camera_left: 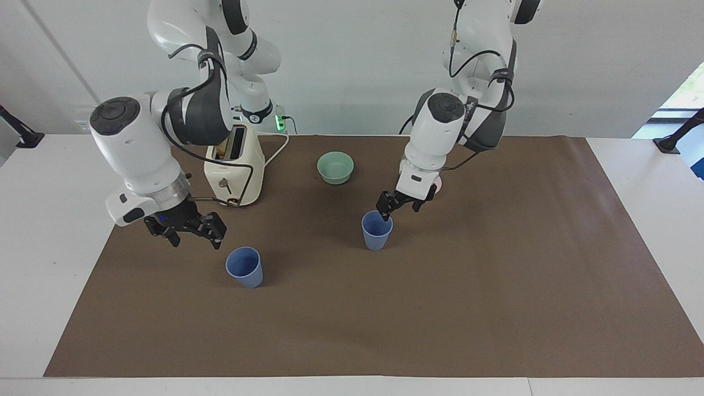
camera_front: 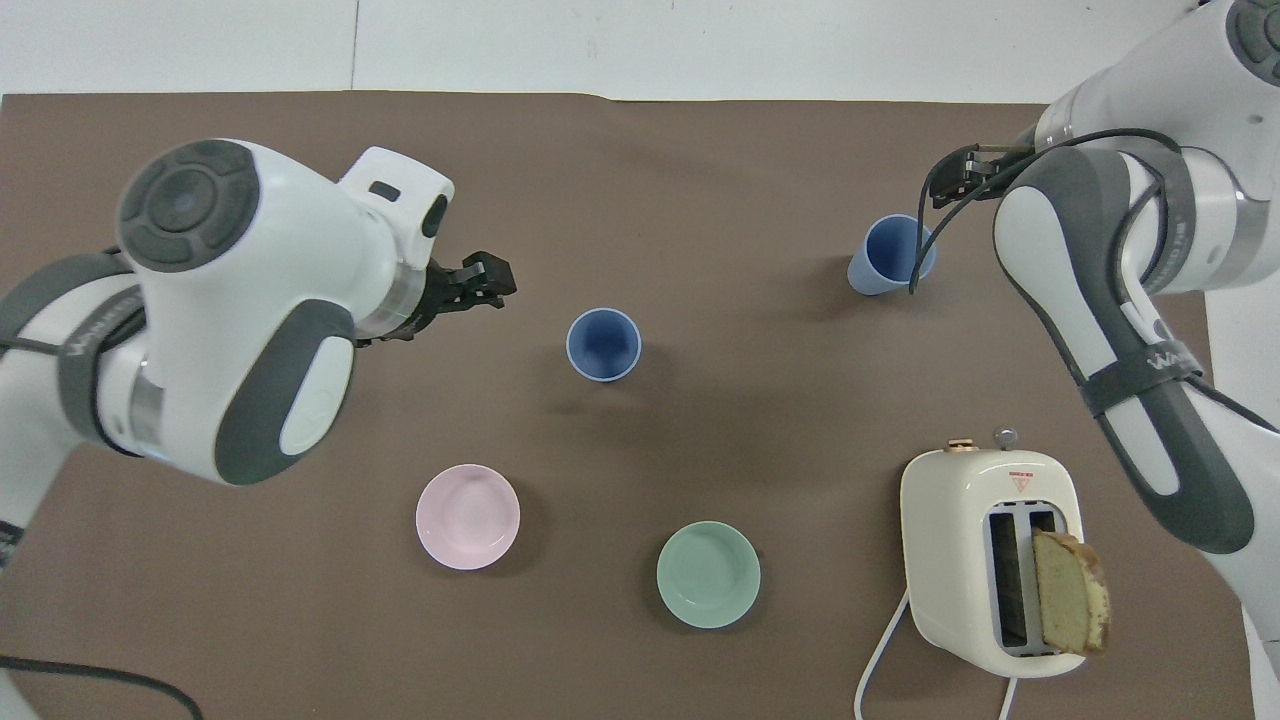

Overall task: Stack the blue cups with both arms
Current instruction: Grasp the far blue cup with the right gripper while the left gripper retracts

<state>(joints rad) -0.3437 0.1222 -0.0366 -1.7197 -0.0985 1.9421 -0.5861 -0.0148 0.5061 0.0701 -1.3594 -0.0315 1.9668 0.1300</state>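
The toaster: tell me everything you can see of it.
The toaster is a cream, glossy two-slot model with rounded corners, standing upright on the brown mat toward the right arm's end of the table, nearer the robots than both blue cups. A browned slice of bread sticks up out of one slot; the other slot is empty. Its end panel carries a lever and a brass-coloured knob. A white cord runs from its base toward the robots. No hand touches it.

I read partial white lettering "WA…" on the right arm's grey strap [camera_front: 1150,350], a red triangle sign on the toaster [camera_front: 1020,482], its wording illegible to me
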